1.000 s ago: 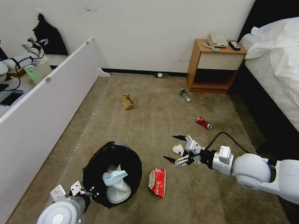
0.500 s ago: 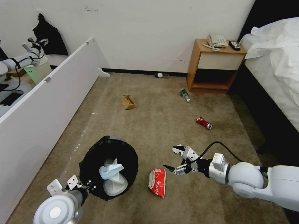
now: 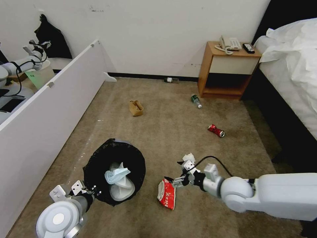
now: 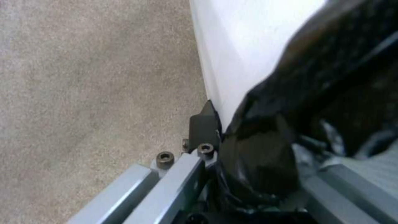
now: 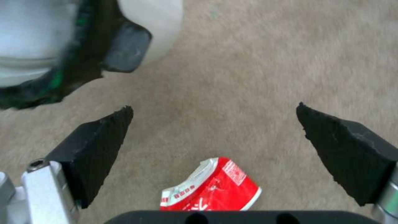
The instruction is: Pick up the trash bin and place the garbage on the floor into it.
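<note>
Right pincer (image 5: pixel 215 137) spread wide above flat red foil packet (image 5: pixel 211 189), bin at 10 o'clock; could skid off carpet. Left pincer (image 4: pixel 215 137) clamps black-lined round white plastic bin (image 3: pixel 114 172).

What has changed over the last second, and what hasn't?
The right gripper, open, swung from beside the white tissue down to the red packet. The left gripper, shut on the trash bin, shifted it slightly away from the packet. The packet, tissue and red can stayed put.

Bare floor (image 3: pixel 171 132) lies open around the red packet (image 3: pixel 167 194); trash bin (image 3: pixel 114 170) near.
</note>
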